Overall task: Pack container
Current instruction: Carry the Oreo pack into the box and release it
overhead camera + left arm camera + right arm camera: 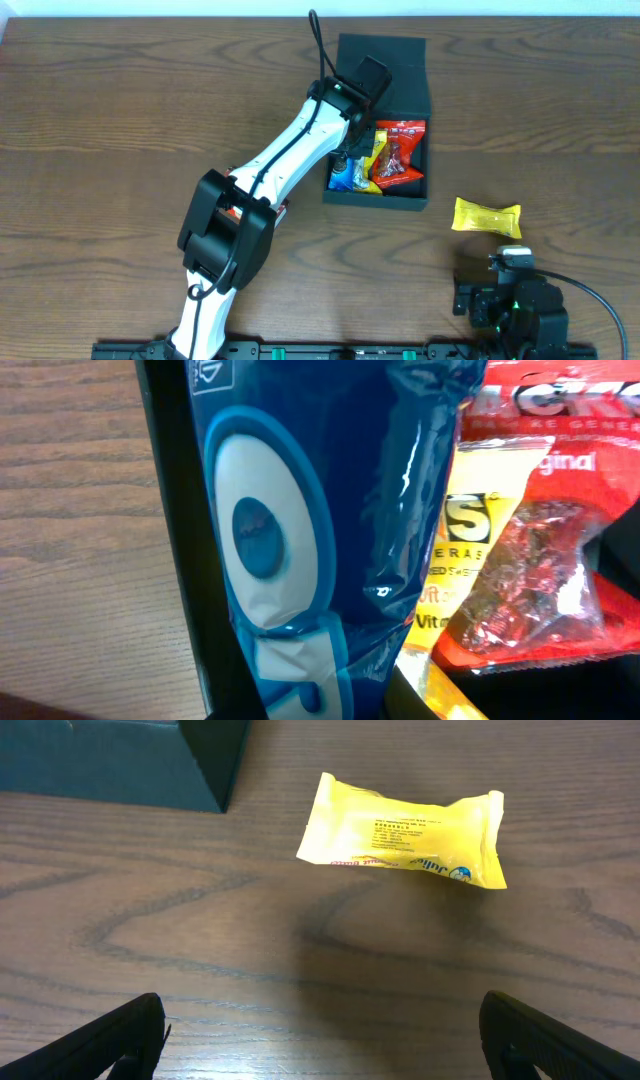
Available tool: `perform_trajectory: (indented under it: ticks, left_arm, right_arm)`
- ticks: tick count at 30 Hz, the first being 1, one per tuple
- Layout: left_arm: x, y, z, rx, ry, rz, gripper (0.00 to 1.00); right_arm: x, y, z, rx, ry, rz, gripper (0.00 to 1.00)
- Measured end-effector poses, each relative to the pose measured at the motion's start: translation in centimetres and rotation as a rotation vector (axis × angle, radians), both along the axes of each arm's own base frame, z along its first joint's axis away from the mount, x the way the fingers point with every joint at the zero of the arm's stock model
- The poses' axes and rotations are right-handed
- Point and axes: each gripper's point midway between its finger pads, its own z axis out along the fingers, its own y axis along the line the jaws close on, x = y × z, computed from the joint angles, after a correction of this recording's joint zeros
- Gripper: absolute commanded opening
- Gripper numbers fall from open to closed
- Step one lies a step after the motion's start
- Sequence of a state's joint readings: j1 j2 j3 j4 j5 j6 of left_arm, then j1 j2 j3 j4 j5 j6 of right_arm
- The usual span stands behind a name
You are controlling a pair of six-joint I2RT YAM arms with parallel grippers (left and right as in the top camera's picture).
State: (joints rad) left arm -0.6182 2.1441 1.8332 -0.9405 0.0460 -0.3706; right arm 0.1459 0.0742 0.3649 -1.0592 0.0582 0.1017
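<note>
The container [378, 201], a dark box with its flap lid [383, 52] folded back, sits at the middle right of the table. My left gripper [346, 152] reaches down into its left side and is shut on a blue packet [330, 510], which fills the left wrist view and stands against the box's left wall [185, 560]. A red packet [400, 152] and a yellow packet [379, 150] lie in the box beside it. Another yellow packet [405, 830] lies on the table just right of the box. My right gripper [320, 1040] hovers open a short way in front of it, holding nothing.
The left arm [270, 175] stretches diagonally from the front edge to the box. A small red bit [281, 208] shows under its elbow; what it is I cannot tell. The right arm's base [520, 310] sits at the front right corner.
</note>
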Motion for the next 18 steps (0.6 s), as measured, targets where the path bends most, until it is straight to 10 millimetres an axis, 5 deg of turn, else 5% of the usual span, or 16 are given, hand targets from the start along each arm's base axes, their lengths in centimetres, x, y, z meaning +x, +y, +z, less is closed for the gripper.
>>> perform_trajectory:
  ticks: [18]
  left_arm:
    - [0.3, 1.1, 0.3, 0.008, 0.02, 0.051, 0.84]
  right_arm:
    - [0.0, 0.0, 0.0, 0.0, 0.0, 0.0, 0.99]
